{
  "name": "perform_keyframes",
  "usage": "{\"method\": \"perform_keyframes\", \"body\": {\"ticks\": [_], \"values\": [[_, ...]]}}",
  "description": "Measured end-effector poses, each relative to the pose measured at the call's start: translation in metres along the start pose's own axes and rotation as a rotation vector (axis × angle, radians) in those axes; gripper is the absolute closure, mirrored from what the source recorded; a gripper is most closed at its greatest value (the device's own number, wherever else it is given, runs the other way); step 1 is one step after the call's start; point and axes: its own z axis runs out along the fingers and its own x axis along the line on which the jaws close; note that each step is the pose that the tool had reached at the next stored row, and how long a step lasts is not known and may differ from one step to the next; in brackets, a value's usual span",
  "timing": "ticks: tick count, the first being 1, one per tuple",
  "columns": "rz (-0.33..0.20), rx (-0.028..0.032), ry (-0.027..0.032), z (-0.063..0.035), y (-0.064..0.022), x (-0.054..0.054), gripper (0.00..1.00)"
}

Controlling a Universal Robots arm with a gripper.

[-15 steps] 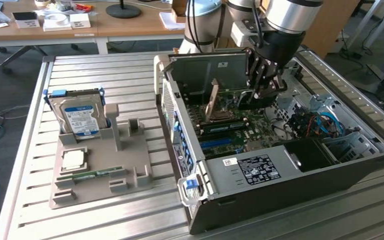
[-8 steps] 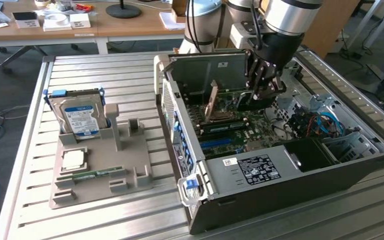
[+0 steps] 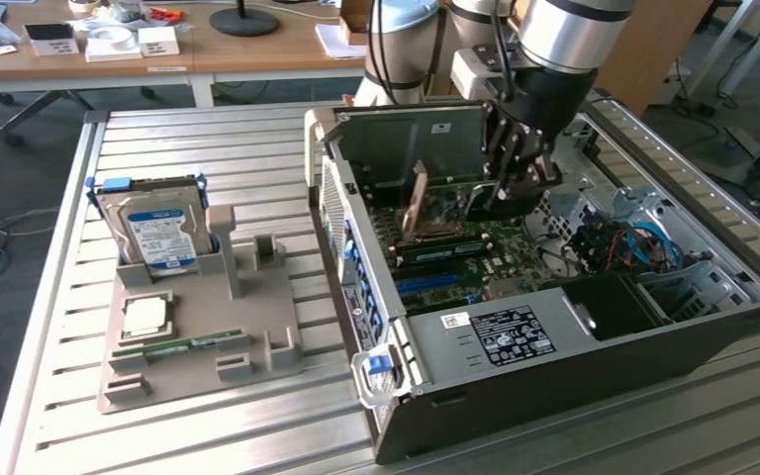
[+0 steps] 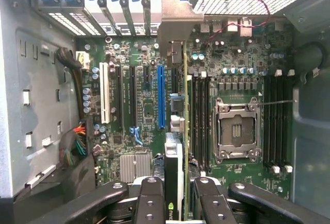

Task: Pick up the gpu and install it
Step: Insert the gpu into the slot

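Observation:
The gpu [image 3: 418, 201], a thin card with a tan-brown face, stands on edge inside the open computer case [image 3: 552, 336], over the motherboard. My gripper [image 3: 507, 193] reaches down into the case and is shut on the card's far end. In the wrist view the gpu [image 4: 174, 157] runs edge-on between my two black fingers [image 4: 151, 195], and its metal bracket [image 4: 175, 15] is still held short of the case's rear slot openings. It lies just beside the blue expansion slot [image 4: 161, 95]. I cannot tell whether the card's edge is seated in a slot.
On the exterior view's left, a grey fixture [image 3: 195, 371] holds a silver hard drive [image 3: 155, 233], a processor chip [image 3: 145, 315] and a green memory stick [image 3: 182, 346]. The empty processor socket [image 4: 236, 128] and memory slots flank the card. Case walls close in around my gripper.

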Motion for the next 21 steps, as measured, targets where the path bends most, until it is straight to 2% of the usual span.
{"method": "perform_keyframes", "body": {"ticks": [5, 15, 21], "values": [[0.0, 0.0, 0.0, 0.0077, 0.0027, 0.001, 0.73], [0.0, -0.0001, 0.0, 0.008, 0.0028, 0.001, 0.73], [0.0, 0.0004, 0.0, 0.0131, 0.0046, 0.001, 0.73]]}}
